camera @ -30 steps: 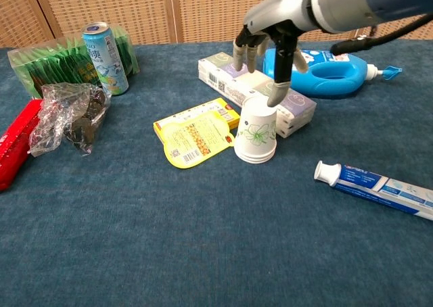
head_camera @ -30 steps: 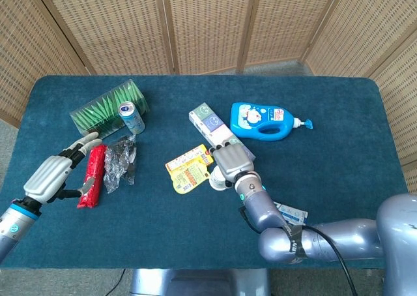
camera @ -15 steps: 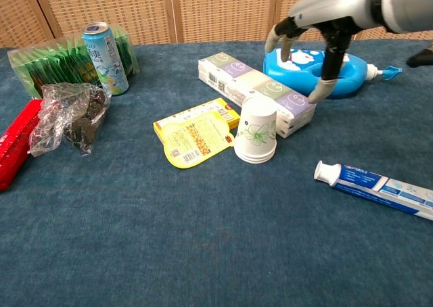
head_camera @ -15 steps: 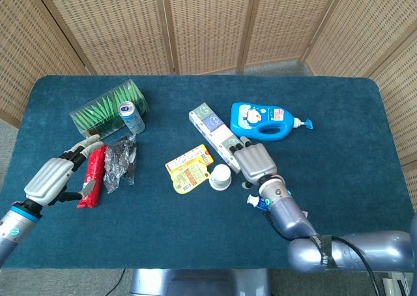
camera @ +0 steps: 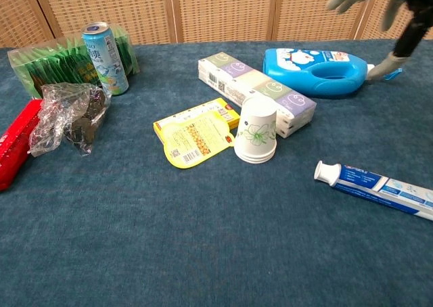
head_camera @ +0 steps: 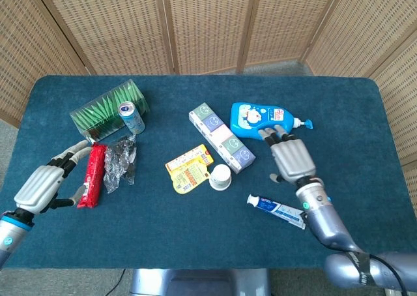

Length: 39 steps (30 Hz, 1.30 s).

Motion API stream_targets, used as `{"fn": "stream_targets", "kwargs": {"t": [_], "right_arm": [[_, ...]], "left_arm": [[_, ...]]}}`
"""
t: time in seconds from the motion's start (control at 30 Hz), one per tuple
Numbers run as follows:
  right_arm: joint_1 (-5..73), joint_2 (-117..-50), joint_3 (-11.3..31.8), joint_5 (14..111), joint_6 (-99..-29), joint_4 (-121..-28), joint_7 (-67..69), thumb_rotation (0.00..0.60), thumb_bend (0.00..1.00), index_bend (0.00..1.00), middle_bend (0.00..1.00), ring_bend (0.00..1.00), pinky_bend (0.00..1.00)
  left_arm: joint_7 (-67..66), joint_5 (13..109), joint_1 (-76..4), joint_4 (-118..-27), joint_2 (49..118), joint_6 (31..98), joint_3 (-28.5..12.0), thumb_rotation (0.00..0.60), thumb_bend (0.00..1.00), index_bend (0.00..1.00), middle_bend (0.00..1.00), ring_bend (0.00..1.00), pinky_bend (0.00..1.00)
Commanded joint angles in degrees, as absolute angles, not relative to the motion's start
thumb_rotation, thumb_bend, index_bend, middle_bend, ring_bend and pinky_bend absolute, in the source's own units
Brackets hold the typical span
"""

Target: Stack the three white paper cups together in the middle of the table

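Observation:
A stack of white paper cups with a green flower print stands upside down near the table's middle, also in the chest view, touching the long tissue box. My right hand hovers open to the right of the stack, well apart from it, fingers spread toward the blue bottle; in the chest view its fingers show at the top right. My left hand hangs open at the far left beside the red packet, holding nothing.
A blue detergent bottle, a toothpaste tube, a yellow snack packet, a clear plastic bag, a red packet, a drink can and a green pack lie around.
My right hand let go of the cup stack and drew away to the right and up. The stack stays standing. My left hand slid slightly toward the table's left edge.

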<state>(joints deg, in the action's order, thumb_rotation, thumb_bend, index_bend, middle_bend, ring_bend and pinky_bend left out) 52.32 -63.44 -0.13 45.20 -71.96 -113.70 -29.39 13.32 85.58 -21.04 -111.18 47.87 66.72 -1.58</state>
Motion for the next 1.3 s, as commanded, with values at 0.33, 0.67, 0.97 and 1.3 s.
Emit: {"fn": "stream_targets", "kwargs": {"t": [0.33, 0.67, 0.97, 1.3], "right_arm": [[34.89, -62.15, -2.87, 58.89, -79.73, -100.17, -12.47, 0.6, 0.21, 0.0, 0.05, 0.0, 0.21], [27.77, -63.21, -1.11, 63.78, -81.8, -96.7, -6.41, 0.6, 0.22, 0.0, 0.05, 0.0, 0.21], [24.34, -62.95, 0.47, 66.76, -80.92, -95.45, -3.77, 0.6, 0.22, 0.0, 0.05, 0.0, 0.21], [22.1, -63.28, 2.69, 68.78, -80.15, -95.29, -3.06, 0.6, 0.22, 0.0, 0.05, 0.0, 0.21]], "left_arm": [[8.93, 83.48, -15.74, -110.43, 50.3, 72.22, 0.16, 0.6, 0.5, 0.0, 0.0, 0.0, 0.08], [6.9, 84.38, -12.98, -110.0, 51.73, 74.83, 1.17, 0.6, 0.5, 0.01, 0.0, 0.0, 0.05], [2.97, 84.24, -11.91, -112.05, 51.81, 76.47, 0.77, 0.6, 0.51, 0.01, 0.0, 0.0, 0.04], [3.95, 84.68, -11.41, -111.64, 52.13, 76.59, 0.56, 0.6, 0.51, 0.01, 0.0, 0.0, 0.04]]}}
